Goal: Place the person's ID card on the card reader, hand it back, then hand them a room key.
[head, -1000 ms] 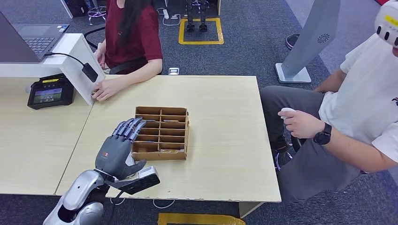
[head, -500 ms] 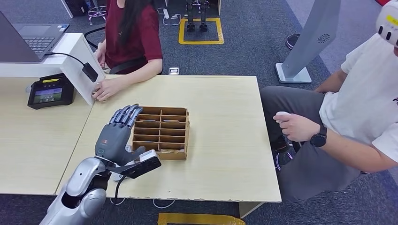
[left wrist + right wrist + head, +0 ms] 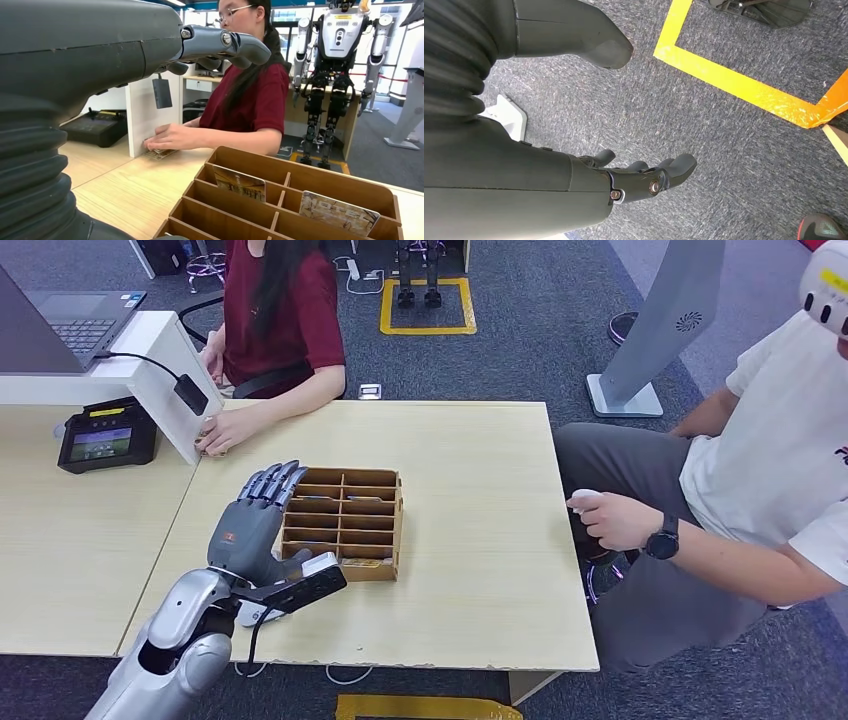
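Note:
My left hand (image 3: 250, 525) hovers over the table just left of the wooden key rack (image 3: 345, 523), fingers stretched out and apart, holding nothing. In the left wrist view its fingers (image 3: 220, 45) reach out above the rack (image 3: 300, 190), whose slots hold patterned room key cards (image 3: 239, 183). The person in the red shirt (image 3: 280, 320) rests a hand on a card (image 3: 160, 153) lying flat at the foot of the white divider (image 3: 165, 380). The black card reader (image 3: 100, 435) sits beyond the divider. My right hand (image 3: 639, 182) hangs over the carpet, fingers loosely apart and empty.
A laptop (image 3: 60, 325) stands on the raised shelf at the far left. A second person in a white shirt (image 3: 760, 470) sits at the table's right end holding a white controller (image 3: 585, 502). Bare tabletop (image 3: 480, 500) lies right of the rack.
My left hand has shifted slightly forward and left beside the rack. The seated person's hand with the controller has moved down and left.

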Robot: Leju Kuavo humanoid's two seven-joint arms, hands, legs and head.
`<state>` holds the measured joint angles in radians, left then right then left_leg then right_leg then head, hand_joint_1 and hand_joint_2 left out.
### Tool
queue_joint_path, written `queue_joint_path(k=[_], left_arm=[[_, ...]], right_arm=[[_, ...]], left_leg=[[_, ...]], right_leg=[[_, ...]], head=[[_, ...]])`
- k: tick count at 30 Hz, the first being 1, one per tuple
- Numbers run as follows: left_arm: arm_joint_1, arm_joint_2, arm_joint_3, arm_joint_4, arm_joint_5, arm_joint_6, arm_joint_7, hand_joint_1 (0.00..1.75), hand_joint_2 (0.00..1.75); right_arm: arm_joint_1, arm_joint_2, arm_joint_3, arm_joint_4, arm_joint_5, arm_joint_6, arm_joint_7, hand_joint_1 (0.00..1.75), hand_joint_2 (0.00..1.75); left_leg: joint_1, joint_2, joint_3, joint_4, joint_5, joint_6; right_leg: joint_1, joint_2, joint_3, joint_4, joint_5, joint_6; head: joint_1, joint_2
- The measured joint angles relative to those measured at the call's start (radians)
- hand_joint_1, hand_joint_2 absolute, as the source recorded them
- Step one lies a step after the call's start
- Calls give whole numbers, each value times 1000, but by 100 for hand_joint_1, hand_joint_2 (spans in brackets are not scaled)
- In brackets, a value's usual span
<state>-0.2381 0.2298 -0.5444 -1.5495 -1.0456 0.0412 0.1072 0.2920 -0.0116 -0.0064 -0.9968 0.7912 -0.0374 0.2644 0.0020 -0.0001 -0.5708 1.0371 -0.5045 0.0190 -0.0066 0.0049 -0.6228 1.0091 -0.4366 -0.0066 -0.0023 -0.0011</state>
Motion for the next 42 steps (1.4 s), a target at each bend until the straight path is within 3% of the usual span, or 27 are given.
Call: queue_joint_path(k=[26, 42], left_arm=[[-7, -3, 2, 15, -26, 2, 19, 0, 175], [-50, -21, 69, 123, -62, 10, 69, 0, 175]], right_arm=[[0, 10, -24, -3, 32, 12, -16, 0, 175], [-2, 23, -46, -8, 65, 24, -31, 0, 175]], left_leg=[[0, 0, 0, 0, 0, 0], [0, 0, 0, 0, 0, 0]], right_leg=[[0, 0, 0, 0, 0, 0], [0, 0, 0, 0, 0, 0]], head=[[0, 0], [0, 0]])
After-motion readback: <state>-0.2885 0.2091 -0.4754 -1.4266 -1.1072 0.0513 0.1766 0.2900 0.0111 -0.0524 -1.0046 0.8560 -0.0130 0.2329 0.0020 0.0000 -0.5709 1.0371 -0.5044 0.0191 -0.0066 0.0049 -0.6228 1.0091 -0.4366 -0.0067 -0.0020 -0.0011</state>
